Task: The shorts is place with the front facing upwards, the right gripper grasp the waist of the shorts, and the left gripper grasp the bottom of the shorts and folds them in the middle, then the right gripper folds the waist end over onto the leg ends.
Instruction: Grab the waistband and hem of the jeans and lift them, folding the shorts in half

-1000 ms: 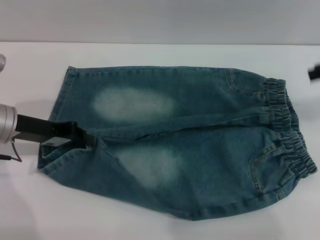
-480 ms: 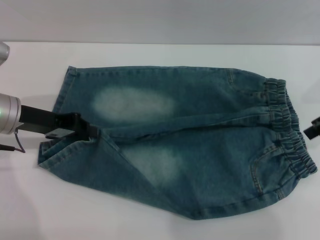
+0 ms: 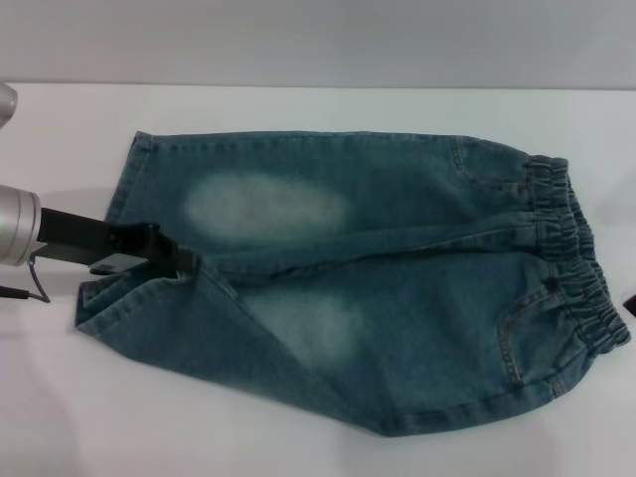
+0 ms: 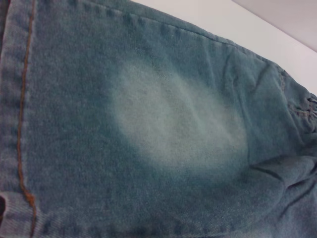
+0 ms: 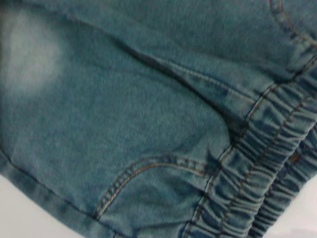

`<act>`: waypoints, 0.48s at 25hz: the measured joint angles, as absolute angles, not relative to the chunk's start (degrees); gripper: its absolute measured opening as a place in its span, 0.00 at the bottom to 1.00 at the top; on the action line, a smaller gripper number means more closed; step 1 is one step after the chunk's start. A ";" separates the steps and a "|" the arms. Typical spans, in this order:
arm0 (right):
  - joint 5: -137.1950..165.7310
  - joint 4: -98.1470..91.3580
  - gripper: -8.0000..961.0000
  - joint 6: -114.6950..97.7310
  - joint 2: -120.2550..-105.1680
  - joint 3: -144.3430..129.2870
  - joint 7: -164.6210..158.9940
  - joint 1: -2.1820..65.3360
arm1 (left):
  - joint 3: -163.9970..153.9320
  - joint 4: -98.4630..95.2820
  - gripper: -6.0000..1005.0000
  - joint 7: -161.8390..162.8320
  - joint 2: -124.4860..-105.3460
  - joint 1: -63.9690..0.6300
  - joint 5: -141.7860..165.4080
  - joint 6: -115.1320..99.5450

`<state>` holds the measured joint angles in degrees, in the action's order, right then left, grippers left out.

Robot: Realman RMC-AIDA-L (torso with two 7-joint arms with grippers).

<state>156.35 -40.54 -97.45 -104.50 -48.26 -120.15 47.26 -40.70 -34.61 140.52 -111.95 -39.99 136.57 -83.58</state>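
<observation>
I see the shorts (image 3: pixel 358 288) spread out and unfolded, with a leg hem lifted. My left gripper (image 3: pixel 179 262) sits at the hem; it is holding the cloth. The right gripper is nearly out of view, so both folds remain.

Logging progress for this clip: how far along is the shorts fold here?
Done: the shorts lie spread on the table, front up, with a leg hem lifted. In hand: the left gripper is at the leg hems, between the two legs; the right gripper is barely in view beside the waistband. Left: the right gripper's grasp, the middle fold, and waist over leg ends. No fold is visible yet.
</observation>
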 joint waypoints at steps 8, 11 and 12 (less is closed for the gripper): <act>156.92 -38.98 0.46 -96.36 -105.36 -52.89 -120.15 47.17 | -40.73 -34.52 0.07 140.54 -111.95 -39.89 136.64 -83.50; 157.12 -38.77 0.46 -95.59 -105.80 -54.11 -120.15 47.15 | -40.71 -34.53 0.07 140.54 -111.95 -39.85 136.61 -83.57; 157.15 -38.64 0.46 -95.27 -105.93 -54.35 -120.15 47.15 | -40.73 -34.54 0.07 140.54 -111.95 -39.84 136.60 -83.64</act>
<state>157.15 -38.64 -95.27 -105.93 -54.35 -120.15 47.15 -40.73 -34.54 140.54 -111.95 -39.84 136.60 -83.64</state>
